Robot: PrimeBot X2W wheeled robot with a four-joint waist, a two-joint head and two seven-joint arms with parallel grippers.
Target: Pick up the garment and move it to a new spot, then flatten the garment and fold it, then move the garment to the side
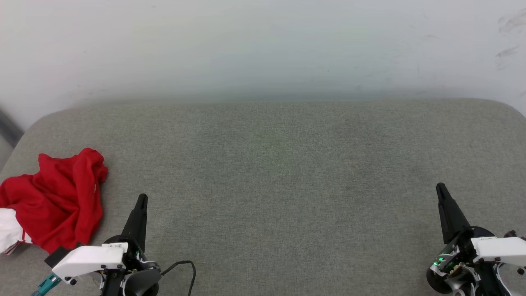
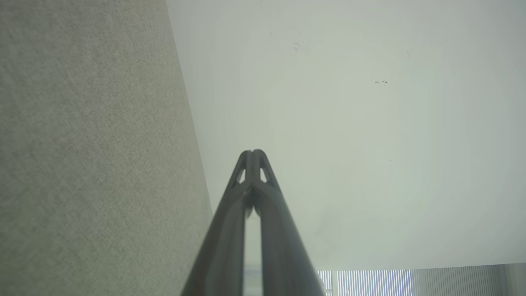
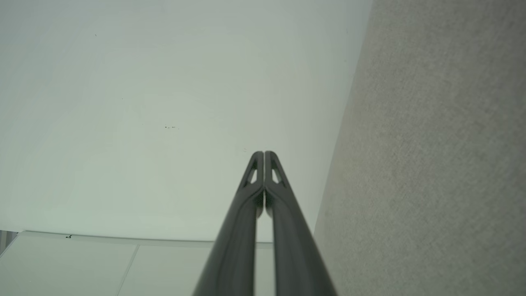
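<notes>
Left gripper: clenched, tips pressed together, nothing btwn them, touching nothing. Hovers low-left in head view, pointing fwd over grey fabric pad. Right gripper: same, pinched tight & empty, low-right, well apart from its twin.

Red garment: crumpled heap on pad's far-left side, just left of left gripper, fingertip about level w/ heap's middle. Heap's lower corner sits right by that arm's white wrist housing; contact there, cannot tell. Well apart from right gripper, nearly whole pad width btwn.

Wrist views: left fingers and right fingers each closed tip to tip, seen against pale wall w/ pad running along one side.

Hidden or unclear, big to small:
- Pad's near edge out of frame.
- Bunched garment: shape & front not readable, lettering not made out.
- White panel at heap's lower left cut by frame edge; bit of striped trim beside it, barely legible.
- Both arms cut off at bottom edge past wrists.
- Thin black cable loops out from left wrist, far end out of frame.
- Small teal connector partly cut at bottom.
</notes>
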